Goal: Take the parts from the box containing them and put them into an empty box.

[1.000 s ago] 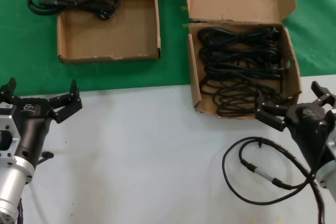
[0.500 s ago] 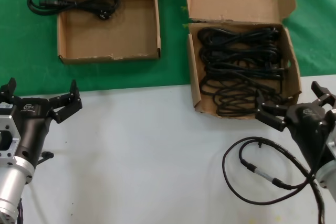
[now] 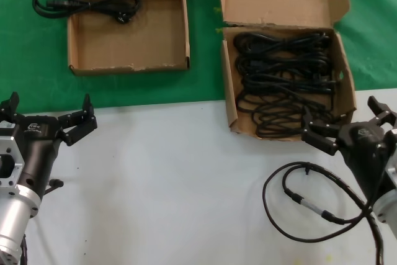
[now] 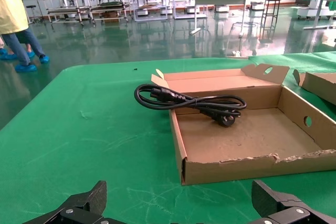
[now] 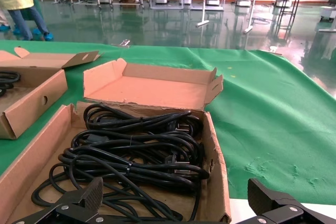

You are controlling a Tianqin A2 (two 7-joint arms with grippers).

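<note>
Several tangled parts [image 3: 282, 85], count unclear

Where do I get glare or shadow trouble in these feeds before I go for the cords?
Head view: even light; the black parts blend into one dark mass, single cords hard to separate. Right wrist view: strands in the box containing them separate better; glare only on the far shiny floor. Left wrist view: one cord draped over the low box's wall, sharp, soft shadows.

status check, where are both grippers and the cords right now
Left gripper open, parked low left. Right gripper open at front edge of full box. Power cords piled inside; one cord draped over low box edge. Nothing blocking.
</note>
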